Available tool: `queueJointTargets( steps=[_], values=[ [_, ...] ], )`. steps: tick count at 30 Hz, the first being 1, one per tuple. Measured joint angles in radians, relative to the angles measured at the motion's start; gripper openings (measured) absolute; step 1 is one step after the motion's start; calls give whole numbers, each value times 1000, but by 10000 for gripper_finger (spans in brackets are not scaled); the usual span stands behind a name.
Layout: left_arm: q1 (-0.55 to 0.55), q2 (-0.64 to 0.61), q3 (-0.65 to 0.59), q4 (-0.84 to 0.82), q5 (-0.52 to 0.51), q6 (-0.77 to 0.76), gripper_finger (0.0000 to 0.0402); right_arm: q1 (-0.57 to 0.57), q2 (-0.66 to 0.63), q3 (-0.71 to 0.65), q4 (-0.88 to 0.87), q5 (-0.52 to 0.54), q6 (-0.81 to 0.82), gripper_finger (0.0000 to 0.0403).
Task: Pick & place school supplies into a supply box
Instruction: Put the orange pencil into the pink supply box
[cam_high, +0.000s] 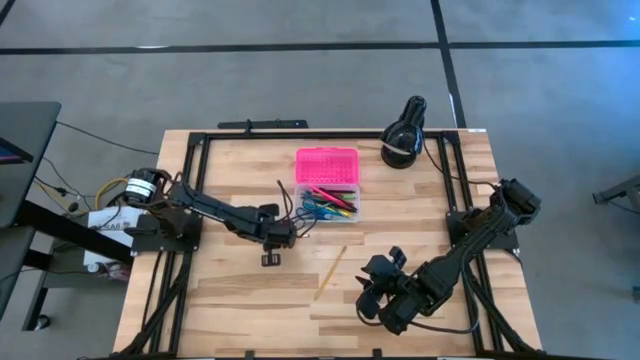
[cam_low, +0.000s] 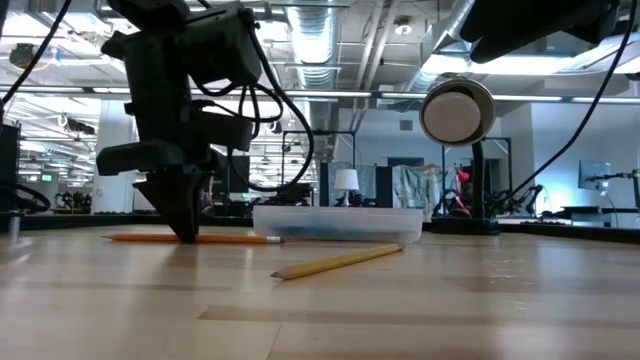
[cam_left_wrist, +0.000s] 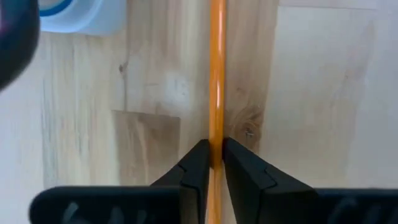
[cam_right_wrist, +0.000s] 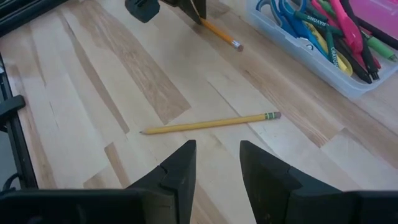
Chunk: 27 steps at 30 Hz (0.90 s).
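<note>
Left gripper (cam_left_wrist: 214, 163) reached down beside the supply box (cam_high: 328, 183), fingers pinching an orange pencil (cam_left_wrist: 216, 81) apparently on the table (cam_high: 240, 300), right gripper (cam_right_wrist: 217, 163) spread, raised near a yellow pencil (cam_right_wrist: 208, 124).

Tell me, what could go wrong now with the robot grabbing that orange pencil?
The left gripper pinches the orange pencil near the middle, but it might still tip or slip out when lifted. The supply box is already crowded with pens and scissors, so the pencil could land across the rim. The yellow pencil lies loose on the table and could get bumped.
</note>
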Motion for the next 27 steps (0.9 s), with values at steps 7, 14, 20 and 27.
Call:
queueJointTargets(
  steps=[7, 14, 20, 27],
  values=[
    [-20, 0, 0, -1, 19, -40, 15, 0, 0, 0, 3, 0, -23, 117],
    [-42, 0, 0, 8, 11, -93, 14, 0, 0, 0, 3, -1, -23, 117],
    [-52, 0, 10, 14, -7, -118, 9, 0, 0, 0, 3, -17, -23, 117],
    [-56, 6, 61, 9, 10, -117, 9, 0, 0, 0, 7, -27, -23, 117]
  ],
)
